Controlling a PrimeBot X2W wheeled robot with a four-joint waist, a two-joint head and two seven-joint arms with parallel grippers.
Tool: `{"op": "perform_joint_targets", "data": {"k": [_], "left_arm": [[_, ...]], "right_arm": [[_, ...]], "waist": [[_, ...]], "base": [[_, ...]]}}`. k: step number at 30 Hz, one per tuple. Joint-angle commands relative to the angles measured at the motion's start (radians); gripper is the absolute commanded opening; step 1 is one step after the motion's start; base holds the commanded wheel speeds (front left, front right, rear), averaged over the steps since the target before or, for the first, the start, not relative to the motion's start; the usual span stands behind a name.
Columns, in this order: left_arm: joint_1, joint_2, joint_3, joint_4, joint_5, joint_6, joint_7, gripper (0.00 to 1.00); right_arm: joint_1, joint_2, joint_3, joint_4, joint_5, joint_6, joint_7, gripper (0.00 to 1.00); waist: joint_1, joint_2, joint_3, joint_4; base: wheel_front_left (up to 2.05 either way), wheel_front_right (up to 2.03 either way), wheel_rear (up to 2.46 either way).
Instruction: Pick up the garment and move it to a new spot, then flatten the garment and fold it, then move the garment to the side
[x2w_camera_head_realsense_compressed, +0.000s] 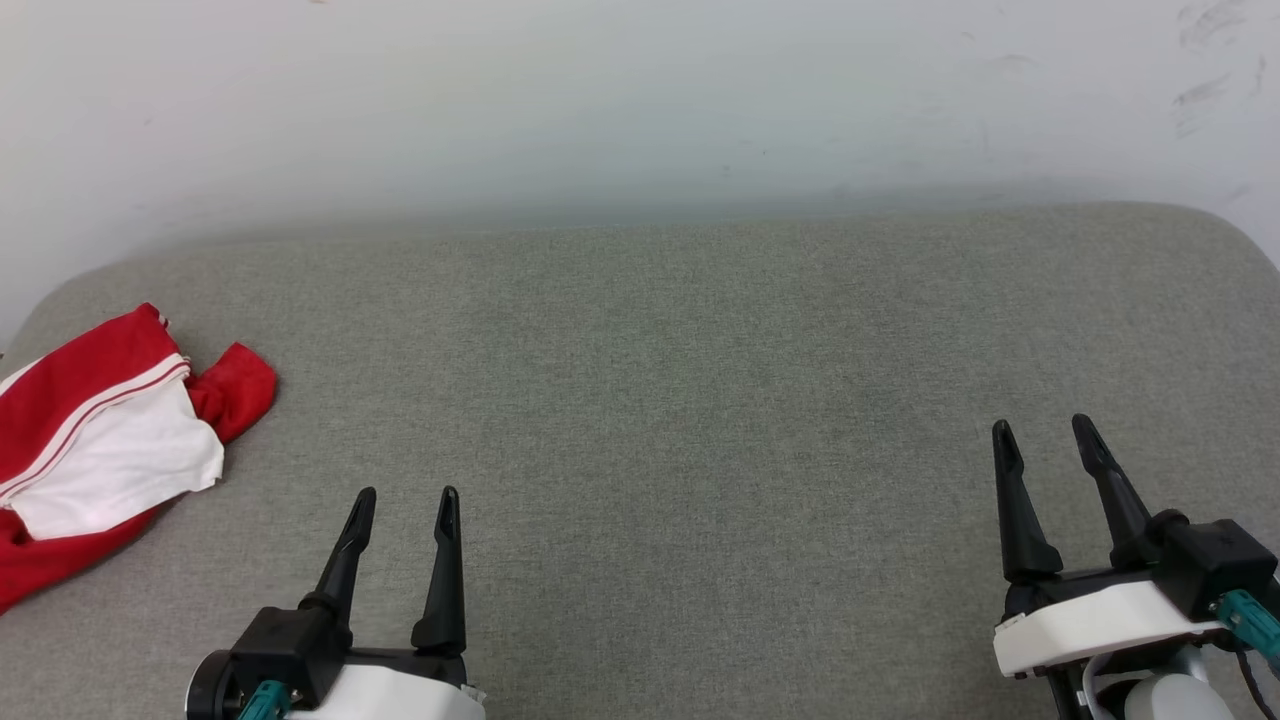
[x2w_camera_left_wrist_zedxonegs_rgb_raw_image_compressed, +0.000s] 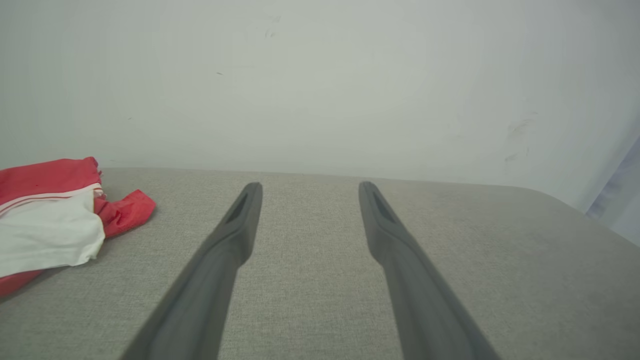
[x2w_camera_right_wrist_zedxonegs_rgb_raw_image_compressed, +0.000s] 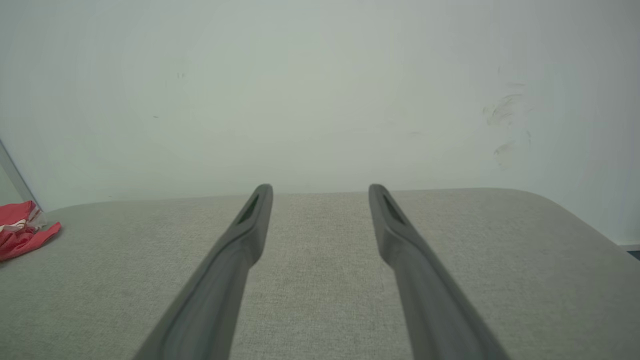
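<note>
At the far left edge of a grey woven upholstered surface (x2w_camera_head_realsense_compressed: 700, 380), a crumpled soft red jersey shirt (x2w_camera_head_realsense_compressed: 100, 440) with a white sleeve and thin red-and-white stripe trim lies in a heap, partly cut off by the frame. It looks light, limp and not slippery, likely to sag and unfold when lifted. A pinch on a raised fold, perhaps the red flap poking out at its right, seems the surest hold. The visible part runs diagonally from near-left to far-right, that flap pointing toward the middle of the surface; its full length cannot be told.

To its right, near but not touching the cloth, the left gripper (x2w_camera_head_realsense_compressed: 405, 497) hovers with its two long dark fingers spread, empty. Farther right, across bare fabric, the right gripper (x2w_camera_head_realsense_compressed: 1042, 425) is likewise spread wide and holds nothing, well apart from the shirt.
</note>
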Motion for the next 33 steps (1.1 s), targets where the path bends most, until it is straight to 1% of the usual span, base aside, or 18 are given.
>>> {"op": "perform_joint_targets", "data": {"k": [1,5,9,12,21,24,27,33], "left_arm": [[0.01,-0.002,0.01,0.002,0.012,-0.01,-0.008,1.0],[0.016,-0.006,0.024,0.008,0.013,-0.026,-0.016,1.0],[0.022,-0.006,0.022,0.02,-0.02,-0.032,-0.022,1.0],[0.016,-0.006,0.028,0.032,-0.045,-0.037,-0.021,1.0],[0.013,-0.006,0.032,0.049,-0.044,-0.051,-0.02,1.0],[0.009,-0.006,0.032,0.053,-0.039,-0.051,-0.02,1.0],[0.007,-0.006,0.036,0.056,-0.031,-0.054,-0.02,1.0],[0.02,-0.006,0.048,0.065,-0.025,-0.051,-0.02,1.0]], "right_arm": [[-0.004,0.0,0.001,0.005,-0.004,-0.001,-0.007,1.0],[-0.003,0.0,0.008,0.012,-0.025,-0.001,-0.014,1.0],[-0.003,0.0,0.016,0.02,-0.034,-0.001,-0.021,1.0],[-0.003,0.0,0.017,0.034,-0.012,-0.001,-0.02,1.0],[-0.002,0.0,0.027,0.05,0.011,-0.001,-0.02,1.0],[0.002,0.0,0.027,0.059,0.025,-0.001,-0.02,1.0],[0.004,0.0,0.035,0.063,0.016,-0.001,-0.02,1.0],[0.019,0.0,0.05,0.072,-0.001,-0.001,-0.02,1.0]], "waist": [[0.0,-0.0001,-0.001,0.0],[0.0,-0.0001,-0.004,-0.002],[0.0,-0.0001,-0.006,-0.003],[0.0,-0.0001,-0.008,-0.003],[0.0,-0.0001,-0.011,0.007],[0.0,-0.0001,-0.012,0.021],[0.0,-0.0001,-0.012,0.043],[0.0,-0.0001,-0.025,0.108]], "base": [[0.0,0.0,0.0],[0.0,0.0,0.0],[0.0,0.0,0.0],[0.0,0.0,0.0],[0.0,0.0,0.0],[0.0,0.0,0.0],[0.0,0.0,0.0],[0.0,0.0,0.0]]}}
